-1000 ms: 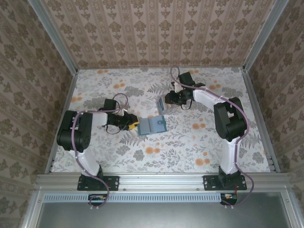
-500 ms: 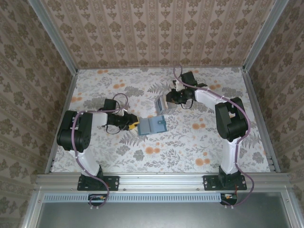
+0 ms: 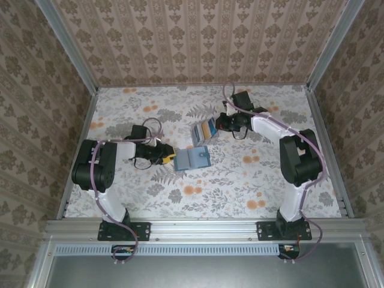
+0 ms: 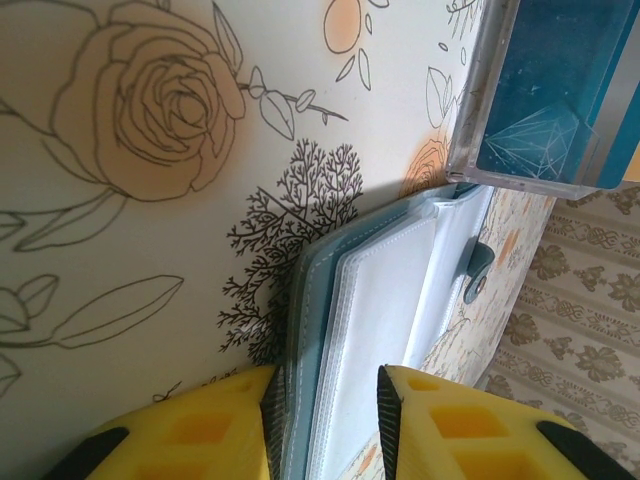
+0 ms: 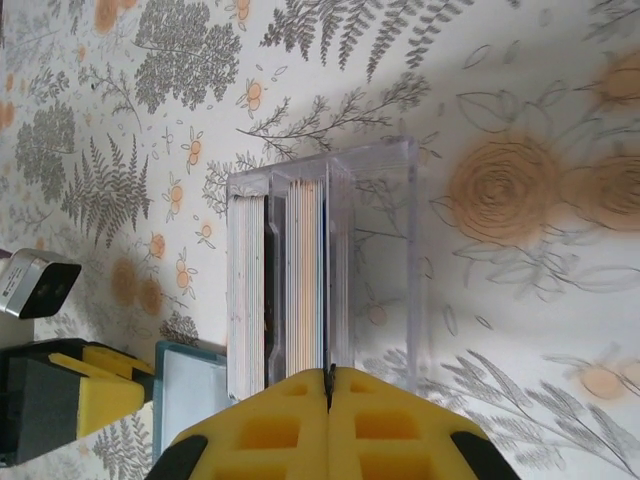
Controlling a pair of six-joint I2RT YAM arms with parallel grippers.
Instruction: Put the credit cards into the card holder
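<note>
The floral-covered bench [image 3: 240,186] carries everything. The left arm [image 3: 96,168] lies low over its left side, and the right arm [image 3: 288,150] stretches toward the far middle.

The card holder [image 3: 193,158] is open like a booklet near the bench's middle, its paler inside facing up. The left end effector [image 3: 170,158] has hold of its left edge. Its jaws are partly open, with the 2 yellow pads [image 4: 240,420] set on either side of the leaves.

Just beyond the holder stands a clear plastic case [image 5: 410,250], with the credit cards [image 5: 295,280] upright on edge inside it. The right end effector [image 5: 328,385] is closed pad against pad at the case's near edge, in line with a blue-edged card. Whether a card is pinched there I cannot tell.
</note>
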